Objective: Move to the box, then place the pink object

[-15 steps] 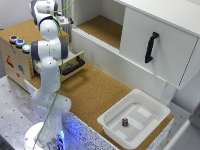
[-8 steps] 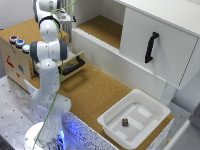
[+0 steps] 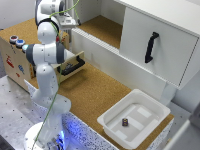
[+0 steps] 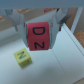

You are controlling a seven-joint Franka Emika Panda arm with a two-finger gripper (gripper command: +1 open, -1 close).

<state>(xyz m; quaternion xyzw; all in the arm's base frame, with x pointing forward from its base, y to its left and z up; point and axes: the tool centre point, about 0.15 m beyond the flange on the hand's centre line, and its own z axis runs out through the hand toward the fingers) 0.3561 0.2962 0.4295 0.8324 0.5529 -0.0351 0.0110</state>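
Observation:
In the wrist view my gripper [image 4: 39,33] is shut on a pink-red cube [image 4: 38,36] with dark letters D and Z on its faces. The cube hangs just above a pale surface. A yellow cube [image 4: 21,57] marked N lies on that surface beside it. In the exterior view my gripper [image 3: 68,21] is at the back, over the wooden box's open tray; the cube is a small red patch there. A wooden box [image 3: 15,57] stands at the exterior view's left, behind the arm.
A white bin [image 3: 112,124] at the front right of the exterior view holds a small dark object [image 3: 125,122]. A white cabinet door with a black handle [image 3: 151,47] stands at the right. A tray with a black handle [image 3: 73,65] juts from the wooden box. Round coloured items [image 3: 16,41] sit on the box.

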